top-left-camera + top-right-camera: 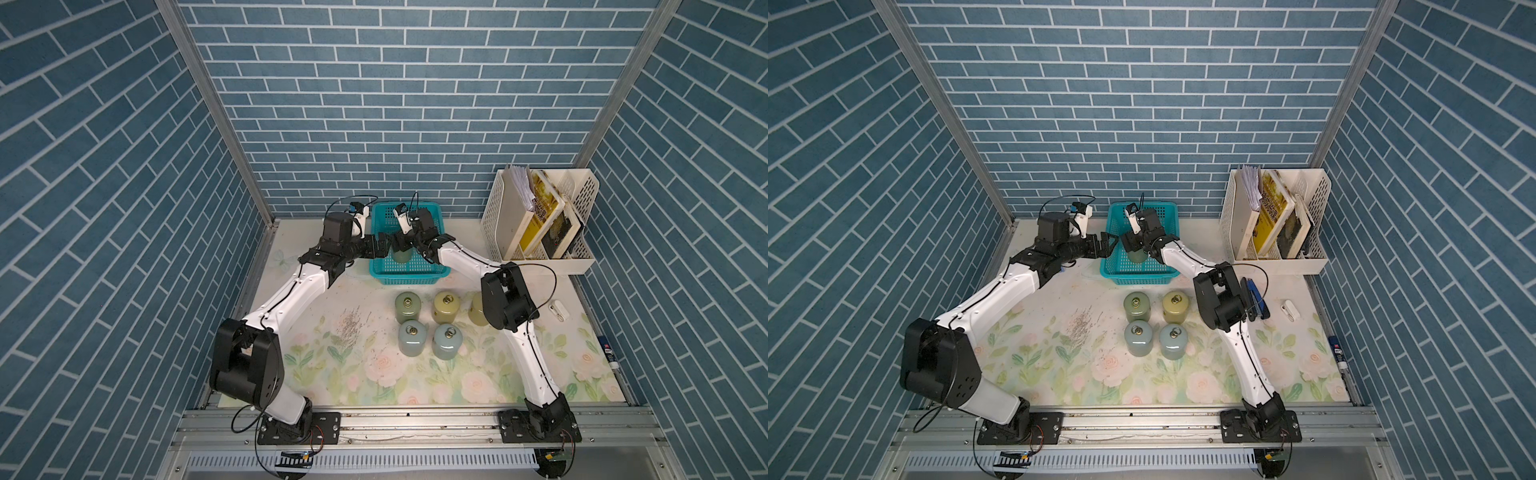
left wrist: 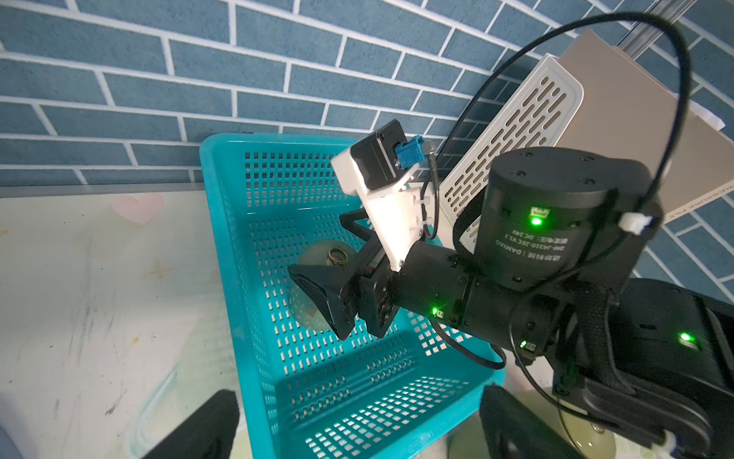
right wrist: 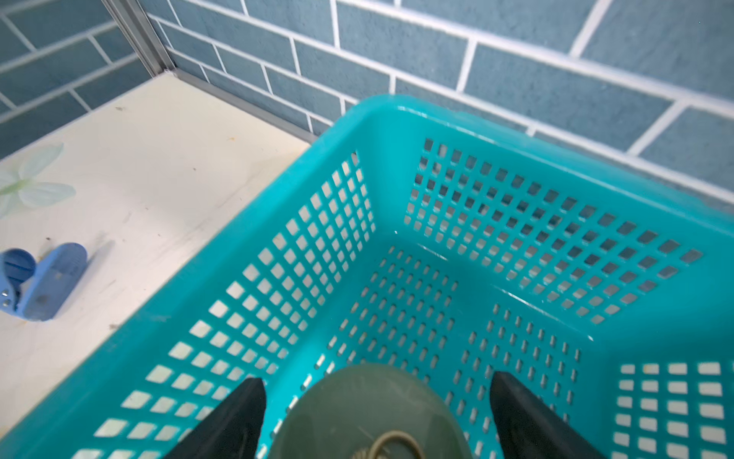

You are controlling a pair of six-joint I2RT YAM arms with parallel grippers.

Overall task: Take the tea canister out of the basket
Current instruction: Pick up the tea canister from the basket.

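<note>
Right wrist view showed the right gripper (image 3: 375,379) wide open astride the canister (image 3: 357,413), lower middle, gripping nothing, canister not yet lifted from the basket (image 3: 397,115).

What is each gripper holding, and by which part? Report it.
Nothing is held. The right gripper stands open astride the canister in the basket; the left gripper is open too.

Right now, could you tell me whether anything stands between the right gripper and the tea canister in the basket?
Nothing visible does. The right gripper is open at the tea canister, one finger on each side, and only mesh of the teal basket shows in the gaps.
</note>
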